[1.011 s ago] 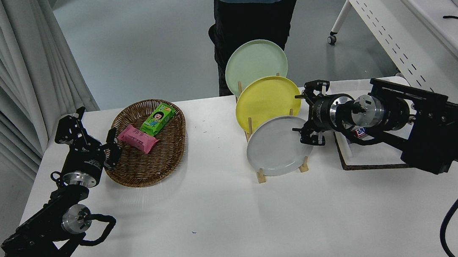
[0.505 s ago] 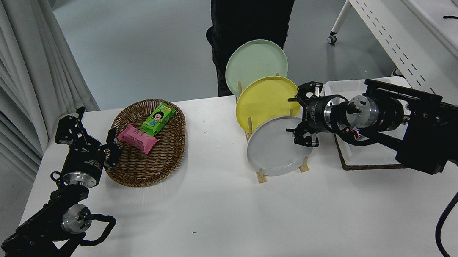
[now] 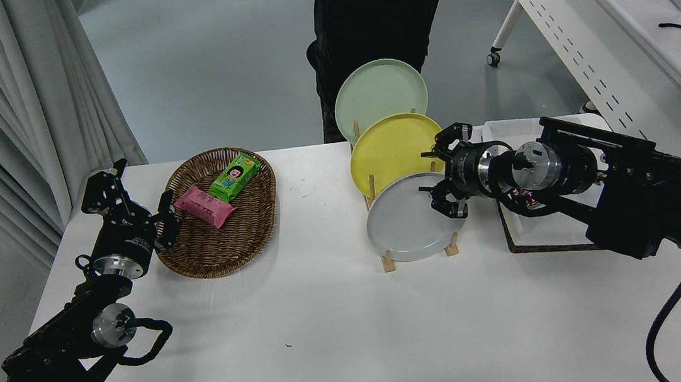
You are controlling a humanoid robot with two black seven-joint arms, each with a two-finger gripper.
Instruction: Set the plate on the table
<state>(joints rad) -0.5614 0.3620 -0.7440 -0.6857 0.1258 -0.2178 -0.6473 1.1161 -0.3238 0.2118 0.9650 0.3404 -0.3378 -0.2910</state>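
Observation:
The light grey plate (image 3: 407, 222) stands tilted in the front slot of a wooden rack (image 3: 388, 260) on the white table (image 3: 343, 336). Behind it stand a yellow plate (image 3: 393, 150) and a pale green plate (image 3: 378, 95). My right gripper (image 3: 437, 174) is open, with one finger above the grey plate's upper right rim and one finger in front of the plate's face. It holds nothing. My left gripper (image 3: 167, 218) stays parked at the left, raised above the rim of a wicker basket.
The wicker basket (image 3: 219, 213) holds a pink packet (image 3: 204, 206) and a green packet (image 3: 234, 177). A dark-edged tray (image 3: 541, 233) lies under my right arm. A person's dark-trousered legs (image 3: 370, 23) stand at the far edge. A white desk (image 3: 633, 27) with a laptop is at the right.
My right gripper has moved left from beside the rack until its fingers bracket the grey plate's upper right rim. The person's blue top has moved up toward the picture's top edge. The left arm has not moved.

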